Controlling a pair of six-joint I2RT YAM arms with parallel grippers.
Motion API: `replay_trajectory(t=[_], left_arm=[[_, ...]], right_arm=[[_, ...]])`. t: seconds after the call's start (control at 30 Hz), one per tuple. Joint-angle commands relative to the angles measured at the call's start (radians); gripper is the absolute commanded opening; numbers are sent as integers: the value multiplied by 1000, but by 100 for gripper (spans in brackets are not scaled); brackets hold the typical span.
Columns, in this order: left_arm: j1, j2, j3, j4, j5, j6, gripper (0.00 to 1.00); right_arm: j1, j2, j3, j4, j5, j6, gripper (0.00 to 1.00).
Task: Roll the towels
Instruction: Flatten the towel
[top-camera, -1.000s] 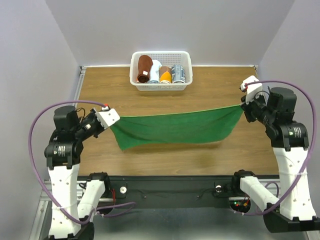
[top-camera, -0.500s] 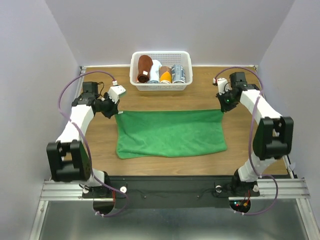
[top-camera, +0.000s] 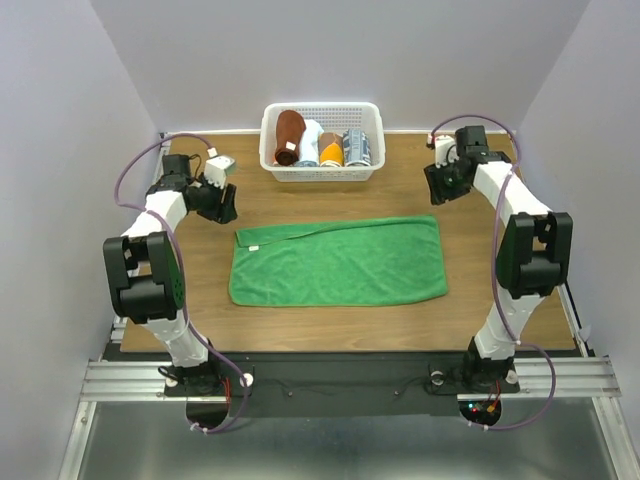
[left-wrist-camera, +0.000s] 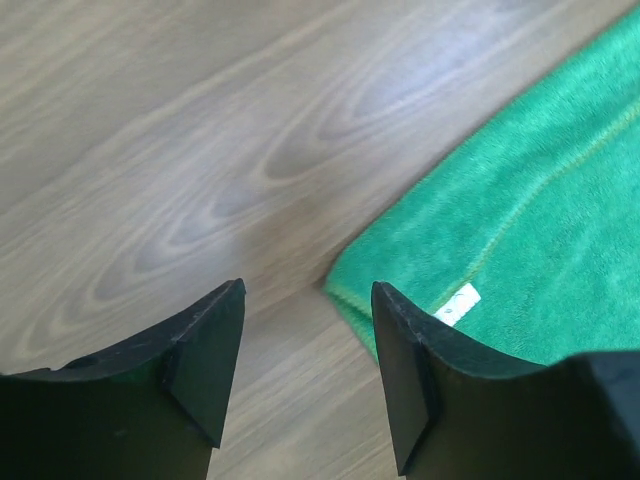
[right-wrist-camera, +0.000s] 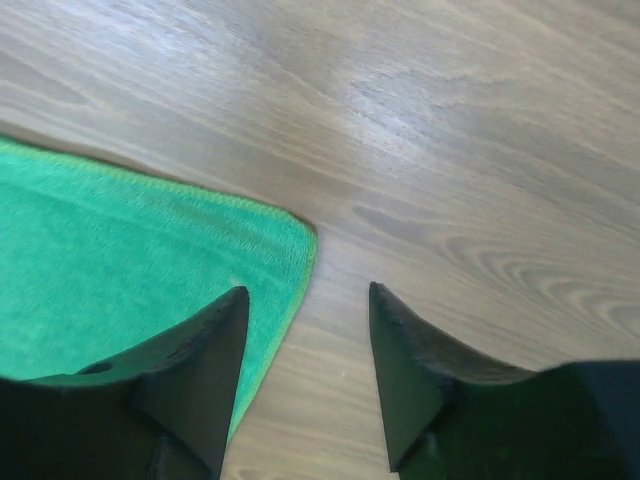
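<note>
One green towel (top-camera: 338, 262) lies flat in the middle of the table (top-camera: 490, 300).
The left gripper (left-wrist-camera: 305, 300) and right gripper (right-wrist-camera: 305, 300) hang empty by its far corners (jaws apart, nothing between them); laying-out looks done, rolling not yet begun. Next, I judge: pinch one edge and curl it over.

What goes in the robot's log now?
green towel: spread flat | left gripper: open, empty | right gripper: open, empty | brown towel: rolled in basket

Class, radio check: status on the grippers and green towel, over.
Left gripper open, empty. Right gripper open, empty. Green towel flat on table, not rolled. Nothing on it.
</note>
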Motion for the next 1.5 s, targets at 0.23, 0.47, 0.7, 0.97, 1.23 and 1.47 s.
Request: replay_trajectory(t=[0.23,0.47,0.7,0.97,1.23,1.47], left_arm=[[-58,-142,-76,-202,78,350,45],[-151,-104,-115,-199,-15,469,60],[-208,-29,-116,-142,-89,466,60],[-211,20,-112,-122,-161,486,56],[-207,7,-99,-103,-175,477,30],[-202,7,-36,-165,-140,473,35]], right_arm=[[-2,-117,-88,-230,-286,32,28],[21,-92,-166,-324,-331,11,28],[38,-39,-224,-355,-265,-23,30],[41,18,-252,-349,-188,-51,30],[44,44,-292,-306,-70,-69,31],[44,46,-304,-284,-36,-80,31]])
